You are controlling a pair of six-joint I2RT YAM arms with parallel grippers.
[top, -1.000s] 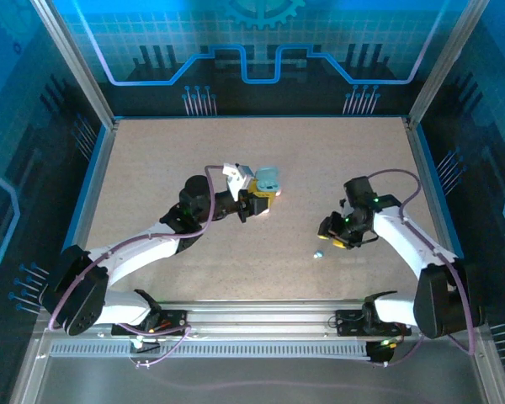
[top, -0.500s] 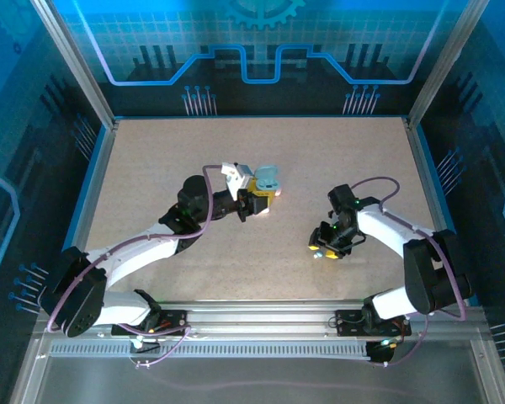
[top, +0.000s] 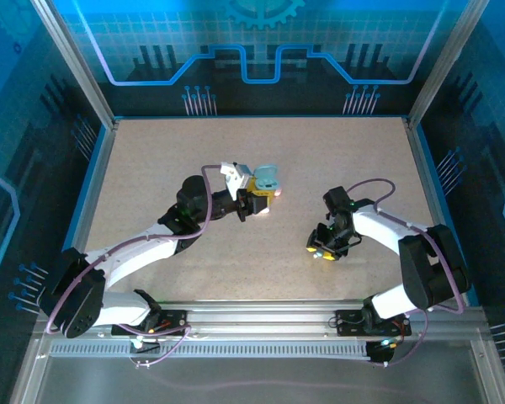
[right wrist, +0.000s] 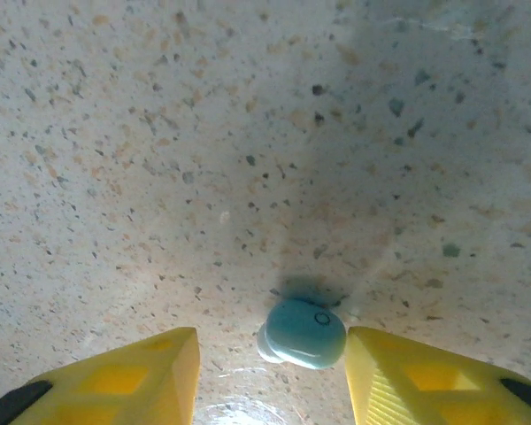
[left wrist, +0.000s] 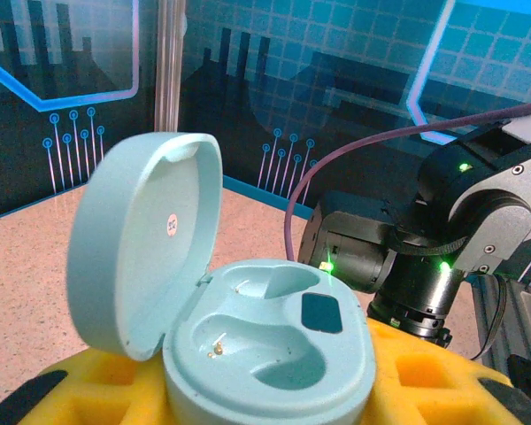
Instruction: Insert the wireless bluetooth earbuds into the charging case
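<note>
Yellow right fingers (right wrist: 133, 376) spread around blue earbud (right wrist: 305, 333); left fingers (left wrist: 425, 390) pinch open case (left wrist: 274, 359).

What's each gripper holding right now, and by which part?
Left gripper holds the open charging case by its lower body. Right gripper holds nothing; the earbud lies on the table between its open jaws.

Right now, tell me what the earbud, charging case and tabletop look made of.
The earbud looks like smooth light-blue plastic. The charging case: matching matte plastic, metal-looking contacts inside. The tabletop: speckled beige, stone-like composite or laminate, unclear which.
</note>
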